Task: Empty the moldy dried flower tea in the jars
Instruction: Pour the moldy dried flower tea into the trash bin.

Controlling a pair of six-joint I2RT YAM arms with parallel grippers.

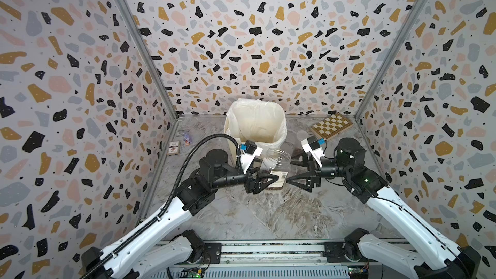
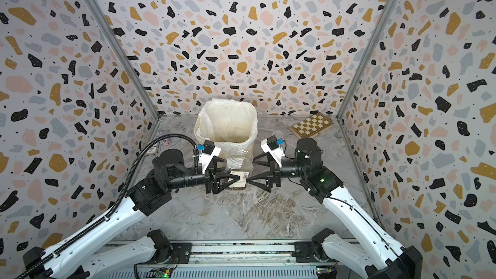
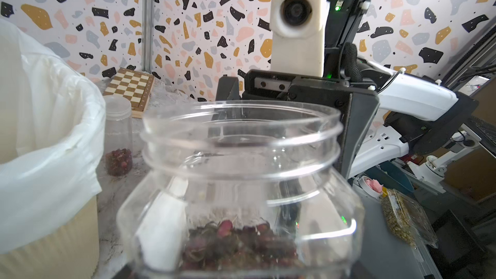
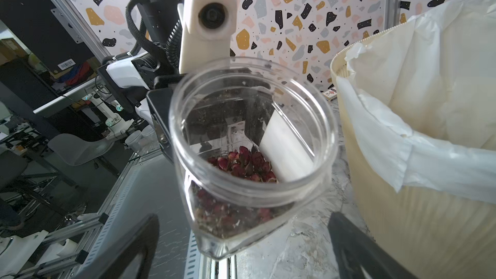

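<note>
One finger of the left gripper (image 1: 267, 171) hides behind the jar (image 1: 280, 160) its jaws pinch; right gripper (image 1: 293, 168) jaws stand spread alongside.

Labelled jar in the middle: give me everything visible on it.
The labelled jar is clear plastic: squarish body, round threaded mouth, lid off, white label on one side. A shallow layer of dried flower tea covers its bottom. It is held tilted in front of the bin, the left gripper closed around its lower body; the right gripper is open just beside it.
</note>
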